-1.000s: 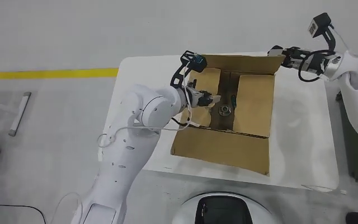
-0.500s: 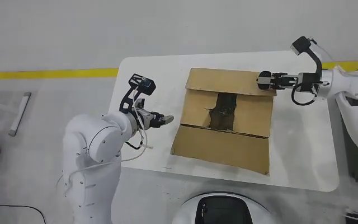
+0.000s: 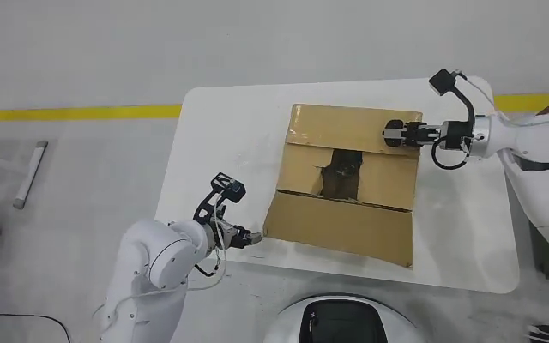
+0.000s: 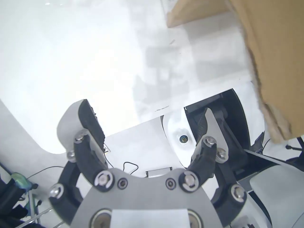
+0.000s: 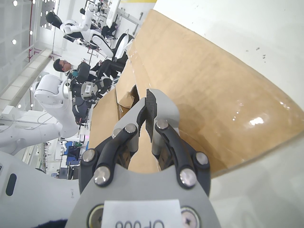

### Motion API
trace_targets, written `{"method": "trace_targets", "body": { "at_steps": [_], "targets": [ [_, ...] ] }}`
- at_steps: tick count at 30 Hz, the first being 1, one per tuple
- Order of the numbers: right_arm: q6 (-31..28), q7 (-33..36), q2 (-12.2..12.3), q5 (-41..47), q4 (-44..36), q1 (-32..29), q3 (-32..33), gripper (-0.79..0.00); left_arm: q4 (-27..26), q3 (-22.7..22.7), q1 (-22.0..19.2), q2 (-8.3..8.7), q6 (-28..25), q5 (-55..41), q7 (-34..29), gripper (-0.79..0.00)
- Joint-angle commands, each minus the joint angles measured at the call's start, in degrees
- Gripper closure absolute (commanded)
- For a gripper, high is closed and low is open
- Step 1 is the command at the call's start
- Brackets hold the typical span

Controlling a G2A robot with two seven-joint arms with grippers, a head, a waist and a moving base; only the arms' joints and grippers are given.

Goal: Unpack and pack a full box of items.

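The brown cardboard box (image 3: 343, 225) stands mid-table with its side and far flaps folded over the top. Between them a dark gap (image 3: 343, 169) stays uncovered; what lies inside I cannot make out. My right gripper (image 3: 388, 135) is shut and empty, low over the box's far flap (image 5: 201, 72), its fingertips (image 5: 152, 103) pressed together. My left gripper (image 3: 247, 237) hangs open and empty over the white table, just off the box's near-left corner. In the left wrist view the left gripper (image 4: 149, 119) has its pads (image 4: 91, 119) wide apart, and a box flap (image 4: 261, 36) juts in beside it.
The white table (image 3: 223, 146) has bare surface left of the box and a narrower strip on the right. Its rounded front edge runs close to the left gripper. On the floor are a yellow line (image 3: 86, 111) and a grey bar (image 3: 26, 176).
My left gripper came out of the box and swung to the table's near-left. The upright far flap was folded down, and my right gripper moved in over it.
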Motion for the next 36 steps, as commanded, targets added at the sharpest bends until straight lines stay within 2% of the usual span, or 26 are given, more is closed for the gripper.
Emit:
{"method": "trace_targets", "body": {
  "at_steps": [1,8,12,21,24,33,36],
  "targets": [
    [0.19,-0.39,0.06,-0.29,-0.16,0.15,-0.09,0.000,0.41,2.29,-2.05,0.34,0.35,-2.33,0.00,-0.785],
    [0.48,-0.99,0.52,-1.71,-0.78,0.41,0.38,0.000,2.32,8.91,-10.98,0.17,3.26,-7.81,0.33,-0.785],
    [0.70,-0.79,0.85,-1.69,-0.93,0.47,1.00,0.000,3.85,10.85,-15.05,-0.37,4.76,-8.90,3.74,-0.785],
    [-0.03,-1.44,2.15,-3.18,-4.63,-0.02,5.03,0.000,11.15,14.88,-22.42,-1.49,5.64,-7.12,13.22,-0.785],
    [0.06,-4.34,2.87,-8.62,-8.42,-0.97,7.39,0.000,14.11,16.95,-24.71,-2.06,6.90,-5.99,15.98,-0.785],
    [0.05,-4.71,3.04,-10.41,-9.51,-1.39,7.73,0.000,22.30,23.35,-30.54,-3.91,7.16,-3.76,20.86,-0.785],
    [-1.76,-8.23,3.16,-11.61,-12.33,-3.53,8.28,0.000,23.92,24.79,-31.85,-4.39,6.95,-3.22,21.35,-0.785]
  ]
}}
